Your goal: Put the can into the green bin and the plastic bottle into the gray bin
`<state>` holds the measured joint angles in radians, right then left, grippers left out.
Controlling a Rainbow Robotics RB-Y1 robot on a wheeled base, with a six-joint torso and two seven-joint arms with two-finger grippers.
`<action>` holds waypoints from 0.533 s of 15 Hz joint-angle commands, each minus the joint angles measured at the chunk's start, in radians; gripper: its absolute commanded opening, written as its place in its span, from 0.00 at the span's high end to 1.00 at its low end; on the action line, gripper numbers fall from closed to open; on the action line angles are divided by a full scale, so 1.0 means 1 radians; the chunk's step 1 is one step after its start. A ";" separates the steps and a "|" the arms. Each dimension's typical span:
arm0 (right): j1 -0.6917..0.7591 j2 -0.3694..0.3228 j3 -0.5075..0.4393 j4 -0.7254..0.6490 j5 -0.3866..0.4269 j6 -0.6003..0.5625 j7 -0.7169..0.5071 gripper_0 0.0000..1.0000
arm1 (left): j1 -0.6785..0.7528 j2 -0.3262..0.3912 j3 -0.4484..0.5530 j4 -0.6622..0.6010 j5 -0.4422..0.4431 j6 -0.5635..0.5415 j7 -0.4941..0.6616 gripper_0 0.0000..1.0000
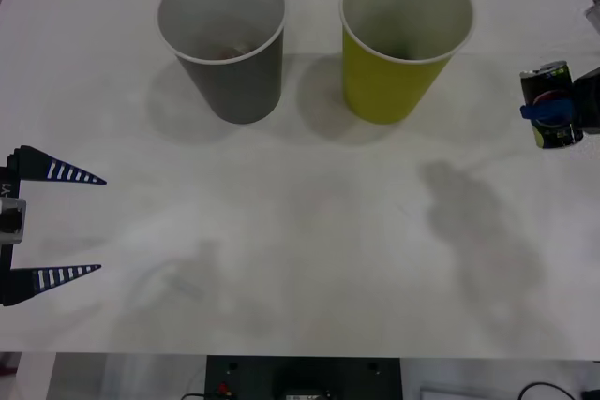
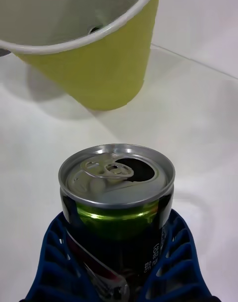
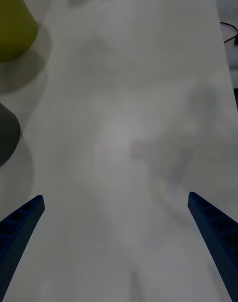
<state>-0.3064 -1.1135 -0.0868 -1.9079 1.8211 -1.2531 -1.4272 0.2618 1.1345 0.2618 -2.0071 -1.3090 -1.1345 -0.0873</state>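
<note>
At the bench's (image 1: 309,231) right edge, the right gripper's (image 1: 553,110) blue fingers clasp the can (image 1: 548,105) upright beside the green bin (image 1: 403,39), which it should centre over before releasing, while the left gripper (image 1: 66,224), fingers wide, idles near left, the gray bin (image 1: 225,39) far left.

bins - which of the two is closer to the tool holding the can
The green bin: it stands on the robot's right side, next to the right tool gripping the can. The gray bin sits farther left.
</note>
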 commanded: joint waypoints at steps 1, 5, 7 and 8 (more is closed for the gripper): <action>-0.103 -0.005 0.002 0.023 -0.005 -0.106 -0.021 1.00 | 0.000 0.000 0.000 0.000 0.000 0.000 0.000 0.00; -0.338 -0.009 0.087 0.087 -0.011 -0.275 -0.021 1.00 | 0.000 0.000 0.000 0.000 0.000 0.000 0.000 0.00; -0.451 -0.009 0.160 0.136 -0.014 -0.315 -0.021 1.00 | 0.000 0.000 0.000 0.000 0.000 0.000 0.000 0.00; -0.514 -0.009 0.214 0.171 -0.019 -0.318 -0.021 1.00 | 0.000 0.000 0.000 0.000 0.000 0.000 0.000 0.00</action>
<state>-0.7775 -1.1228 0.0913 -1.7606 1.8056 -1.5677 -1.4480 0.2618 1.1345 0.2618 -2.0071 -1.3090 -1.1345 -0.0873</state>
